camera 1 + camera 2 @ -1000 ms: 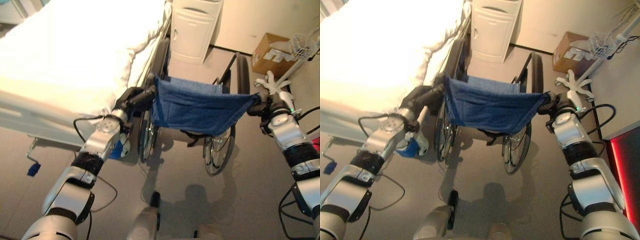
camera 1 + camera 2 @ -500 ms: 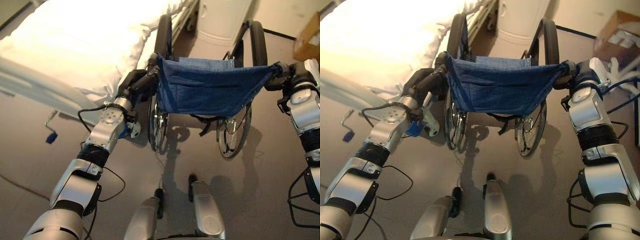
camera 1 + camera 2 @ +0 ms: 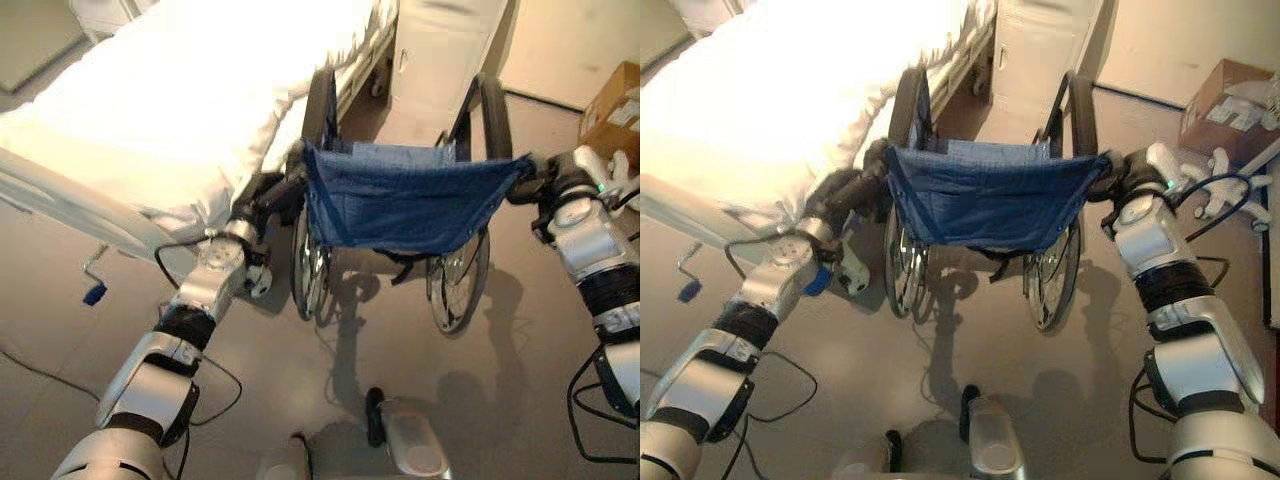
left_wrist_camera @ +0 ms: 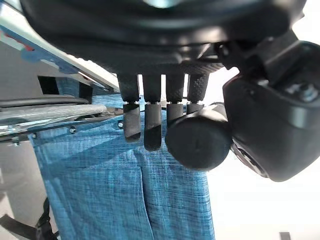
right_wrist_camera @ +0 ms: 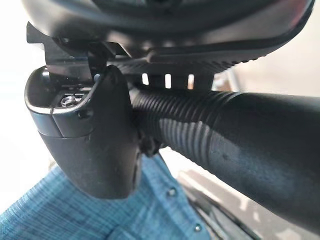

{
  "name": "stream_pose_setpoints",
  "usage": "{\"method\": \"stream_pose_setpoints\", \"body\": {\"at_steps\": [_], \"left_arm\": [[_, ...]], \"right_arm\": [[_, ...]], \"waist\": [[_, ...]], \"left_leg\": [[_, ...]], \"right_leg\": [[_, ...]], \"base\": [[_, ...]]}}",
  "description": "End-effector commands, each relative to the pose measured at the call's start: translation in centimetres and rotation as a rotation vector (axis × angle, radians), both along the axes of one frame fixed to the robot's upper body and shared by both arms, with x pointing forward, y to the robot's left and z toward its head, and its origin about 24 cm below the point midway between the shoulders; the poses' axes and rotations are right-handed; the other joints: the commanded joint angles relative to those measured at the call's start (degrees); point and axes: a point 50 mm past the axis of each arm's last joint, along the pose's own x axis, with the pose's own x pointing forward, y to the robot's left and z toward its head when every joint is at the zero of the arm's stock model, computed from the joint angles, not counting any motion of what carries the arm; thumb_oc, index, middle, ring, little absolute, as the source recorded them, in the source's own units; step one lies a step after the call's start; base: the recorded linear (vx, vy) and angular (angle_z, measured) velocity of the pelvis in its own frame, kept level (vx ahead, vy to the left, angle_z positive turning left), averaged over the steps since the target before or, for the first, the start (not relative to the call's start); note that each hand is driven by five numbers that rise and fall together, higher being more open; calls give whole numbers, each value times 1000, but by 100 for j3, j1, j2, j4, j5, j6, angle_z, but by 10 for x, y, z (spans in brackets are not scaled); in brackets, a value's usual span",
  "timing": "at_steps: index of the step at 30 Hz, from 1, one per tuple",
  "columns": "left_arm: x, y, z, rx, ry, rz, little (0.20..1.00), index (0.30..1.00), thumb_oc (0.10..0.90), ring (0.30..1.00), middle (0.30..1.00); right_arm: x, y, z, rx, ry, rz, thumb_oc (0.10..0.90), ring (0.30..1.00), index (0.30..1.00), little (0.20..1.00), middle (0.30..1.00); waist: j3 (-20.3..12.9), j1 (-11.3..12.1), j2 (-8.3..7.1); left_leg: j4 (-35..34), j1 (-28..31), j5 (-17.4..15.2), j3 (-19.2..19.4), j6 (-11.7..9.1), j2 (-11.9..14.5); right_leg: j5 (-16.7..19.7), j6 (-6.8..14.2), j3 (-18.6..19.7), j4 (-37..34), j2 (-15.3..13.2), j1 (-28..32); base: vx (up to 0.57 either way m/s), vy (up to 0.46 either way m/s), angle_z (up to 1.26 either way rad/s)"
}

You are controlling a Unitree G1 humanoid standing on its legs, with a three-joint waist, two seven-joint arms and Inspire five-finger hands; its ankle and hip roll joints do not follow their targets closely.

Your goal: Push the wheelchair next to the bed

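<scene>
Two hands, left hand (image 3: 262,196) and right hand (image 3: 552,180), gripping one wheelchair (image 3: 395,205), one bed (image 3: 180,110)

Wheelchair (image 3: 400,205) seat: hidden behind the blue backrest.
Bed (image 3: 180,110): cut off by the top and left edges.
Cardboard box (image 3: 612,105): cut off at the right edge.

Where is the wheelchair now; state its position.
In the left eye view the wheelchair stands centre, beside the bed on its left, facing a white cabinet, with the left hand and right hand on its push handles.
</scene>
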Motion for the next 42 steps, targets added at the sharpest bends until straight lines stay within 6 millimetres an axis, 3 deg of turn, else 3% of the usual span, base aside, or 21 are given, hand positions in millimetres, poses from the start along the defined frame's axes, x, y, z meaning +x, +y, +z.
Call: {"method": "stream_pose_setpoints", "body": {"at_steps": [1, 4, 6, 9, 12, 14, 16, 19, 24, 27, 30, 32, 34, 36, 37, 38, 39, 42], "left_arm": [[1, -6, 34, 23, -179, -57, 300, 300, 400, 300, 300], [-6, -6, 28, 20, -178, -70, 300, 300, 400, 300, 300], [-14, -2, 22, 29, -166, -65, 300, 300, 400, 300, 300], [-17, 10, 23, 40, -166, -34, 300, 300, 400, 300, 300], [-13, 22, 27, 17, -153, -2, 300, 300, 400, 300, 300], [-13, 22, 23, 27, -131, -6, 300, 300, 400, 300, 300], [-15, 24, 23, 59, -118, -13, 300, 300, 400, 300, 300], [-12, 21, 31, 72, -145, -21, 300, 300, 400, 300, 300], [-5, 9, 40, 91, -177, -46, 300, 300, 400, 300, 300], [-4, 6, 41, 116, -174, -50, 300, 300, 400, 300, 300], [-7, 8, 29, 133, -138, -46, 300, 300, 400, 300, 300], [-10, 11, 21, 122, -118, -38, 300, 300, 400, 300, 300], [-12, 13, 18, 104, -124, -24, 300, 300, 400, 300, 300], [-10, 14, 26, 96, -160, -15, 300, 300, 400, 300, 300], [-8, 13, 32, 94, -180, -17, 300, 300, 400, 300, 300], [-7, 12, 34, 94, -187, -20, 300, 300, 400, 300, 300], [-4, 8, 41, 90, -202, -38, 300, 300, 400, 300, 300], [0, 3, 44, 77, -203, -52, 300, 300, 400, 300, 300]], "right_arm": [[-1, 57, -50, 115, 155, 313, 400, 300, 300, 300, 300], [-3, 60, -53, 108, 161, 313, 400, 300, 300, 300, 300], [-5, 59, -53, 101, 165, 330, 400, 300, 300, 300, 300], [-4, 57, -41, 59, 163, 373, 400, 300, 300, 300, 300], [-3, 55, -39, 82, 153, 389, 400, 300, 300, 300, 300], [-6, 60, -50, 92, 191, 401, 400, 300, 300, 300, 300], [-7, 66, -58, 105, 191, 407, 400, 300, 300, 300, 300], [-5, 67, -56, 105, 165, 396, 400, 300, 300, 300, 300], [3, 64, -50, 136, 160, 345, 400, 300, 300, 300, 300], [2, 64, -55, 219, 202, 344, 400, 300, 300, 300, 300], [-4, 65, -66, 253, 203, 369, 400, 300, 300, 300, 300], [-7, 65, -70, 223, 200, 371, 400, 300, 300, 300, 300], [-7, 69, -68, 200, 180, 380, 400, 300, 300, 300, 300], [-2, 75, -54, 155, 104, 392, 400, 300, 300, 300, 300], [1, 75, -45, 136, 63, 390, 400, 300, 300, 300, 300], [2, 74, -41, 134, 52, 387, 400, 300, 300, 300, 300], [7, 72, -29, 120, 18, 362, 400, 300, 300, 300, 300], [11, 67, -15, 106, 9, 341, 400, 300, 300, 300, 300]], "waist": [[282, 85, -69], [531, 446, 86], [584, 731, 294], [510, 912, 308], [266, 909, 301], [179, 971, 250], [99, 1080, 165], [24, 1167, 66], [-30, 1257, 1], [-78, 1344, -48], [-158, 1264, -72], [-167, 1164, -88], [-43, 999, -29], [271, 765, 46], [434, 642, -15], [490, 612, -20], [599, 522, -110], [611, 448, -128]], "left_leg": [[-634, 100, 1409, 100, 540, -76], [-1472, -573, 1780, 48, 458, -145], [-2688, -885, 2374, -3, 284, -94], [-3221, -948, 2253, 6, 312, -145], [-2789, -874, 1614, 251, 532, -252], [-2479, -938, 1430, 217, 575, -287], [-2473, -698, 1220, 292, 736, -345], [-2585, -731, 1202, 322, 838, -528], [-2670, -822, 1156, 303, 943, -717], [-2591, -922, 1065, 340, 1045, -793], [-2560, -808, 935, 360, 1162, -836], [-2542, -661, 850, 402, 1185, -839], [-2554, -424, 768, 338, 1192, -815], [-2489, -206, 582, 244, 1236, -816], [-2383, -141, 398, 263, 1270, -899], [-2314, -136, 331, 242, 1284, -920], [-2115, -84, 90, 181, 1311, -1056], [-1990, 79, -128, 39, 1302, -1126]], "right_leg": [[619, 145, 292, -522, 5, 596], [287, 134, 513, -523, 312, 1282], [37, 140, 758, -620, 558, 1862], [-235, 218, 995, -613, 491, 2200], [-466, 343, 922, -333, 269, 2259], [-417, 416, 747, -295, 83, 2283], [0, 726, 437, -77, -331, 2111], [380, 899, 409, -140, -548, 2096], [863, 926, 377, -27, -728, 1981], [1241, 934, 345, 492, -796, 1918], [1374, 942, 424, 1027, -611, 1629], [1364, 915, 427, 857, -548, 1366], [1279, 840, 453, 594, -423, 699], [1291, 770, 446, 463, -373, -393], [1559, 785, 432, 81, -457, -784], [1579, 788, 441, -21, -459, -841], [1722, 828, 471, -748, -572, -1011], [1781, 882, 508, -1258, -607, -964]], "base": [[558, 1, -45], [549, 108, -19], [736, 244, -66], [427, 245, -94], [382, 291, -119], [326, 167, -40], [321, 211, -20], [180, 199, -57], [156, 168, -15], [160, 125, -12], [303, 151, 0], [322, 84, 13], [197, 21, -21], [111, -87, -29], [108, -146, -8], [234, -245, 13], [278, -233, 54], [322, -219, 92]]}}
